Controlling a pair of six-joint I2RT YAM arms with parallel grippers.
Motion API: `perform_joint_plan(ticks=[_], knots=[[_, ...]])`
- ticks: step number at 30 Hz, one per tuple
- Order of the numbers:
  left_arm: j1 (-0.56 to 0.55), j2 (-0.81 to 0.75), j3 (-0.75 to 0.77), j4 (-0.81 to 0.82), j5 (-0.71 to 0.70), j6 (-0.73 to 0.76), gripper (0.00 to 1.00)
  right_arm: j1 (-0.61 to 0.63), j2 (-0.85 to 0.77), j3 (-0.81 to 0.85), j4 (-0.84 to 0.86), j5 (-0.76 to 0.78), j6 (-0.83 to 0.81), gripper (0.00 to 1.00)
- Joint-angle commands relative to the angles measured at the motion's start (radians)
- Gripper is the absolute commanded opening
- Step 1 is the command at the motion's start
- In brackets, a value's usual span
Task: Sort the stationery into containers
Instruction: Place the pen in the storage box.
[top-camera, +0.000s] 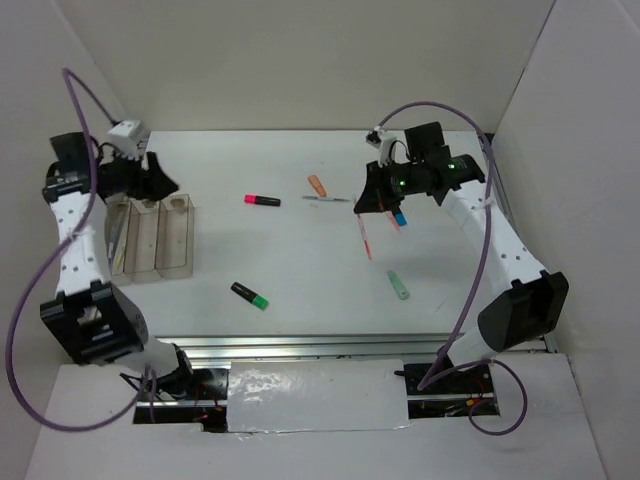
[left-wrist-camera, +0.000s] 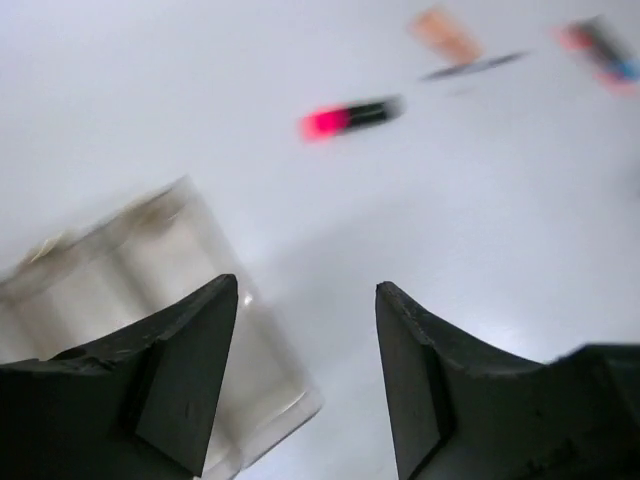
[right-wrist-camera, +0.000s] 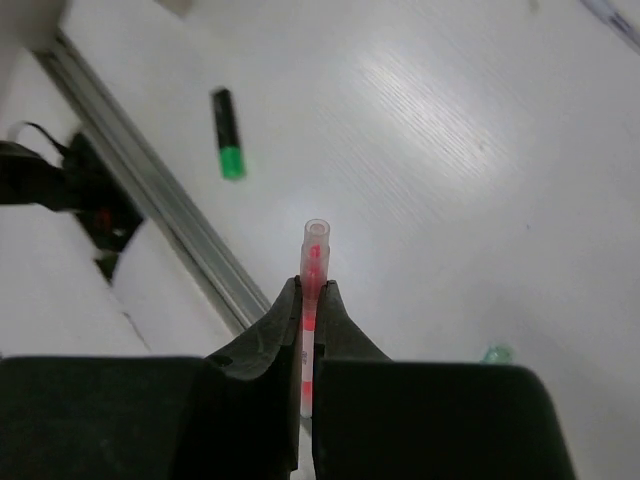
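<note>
Three clear brownish containers (top-camera: 160, 238) stand in a row at the left; one corner shows in the left wrist view (left-wrist-camera: 150, 270). My left gripper (top-camera: 163, 184) is open and empty just above their far end (left-wrist-camera: 307, 292). My right gripper (top-camera: 368, 204) is shut on the thin red pen (top-camera: 366, 236), held above the table (right-wrist-camera: 316, 250). On the table lie a pink highlighter (top-camera: 262, 200), an orange stub (top-camera: 317, 185), a silver-blue pen (top-camera: 327, 200), a black-green highlighter (top-camera: 250, 296) and a mint green highlighter (top-camera: 399, 286). A blue-black highlighter (top-camera: 399, 217) is partly hidden under the right arm.
White walls enclose the table at the back and on both sides. A metal rail (right-wrist-camera: 170, 215) runs along the near edge. The black-green highlighter (right-wrist-camera: 227, 133) lies near that rail. A thin pale item seems to lie in the leftmost container (top-camera: 120, 238).
</note>
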Motion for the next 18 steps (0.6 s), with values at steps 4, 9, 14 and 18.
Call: perform_joint_plan(ticks=[4, 9, 14, 18], knots=[[-0.37, -0.305, -0.234, 0.665, 0.306, -0.626, 0.74, -0.022, -0.06, 0.09, 0.163, -0.347, 0.214, 0.0], [-0.69, -0.25, -0.234, 0.854, 0.263, -0.823, 0.76, -0.027, -0.089, 0.042, 0.338, -0.453, 0.358, 0.0], [-0.78, -0.173, -0.267, 0.969, 0.284, -0.95, 0.76, -0.024, -0.094, 0.073, 0.361, -0.474, 0.393, 0.0], [-0.817, -0.132, -0.296, 1.103, 0.306, -1.045, 0.74, -0.025, -0.088, 0.071, 0.398, -0.486, 0.428, 0.0]])
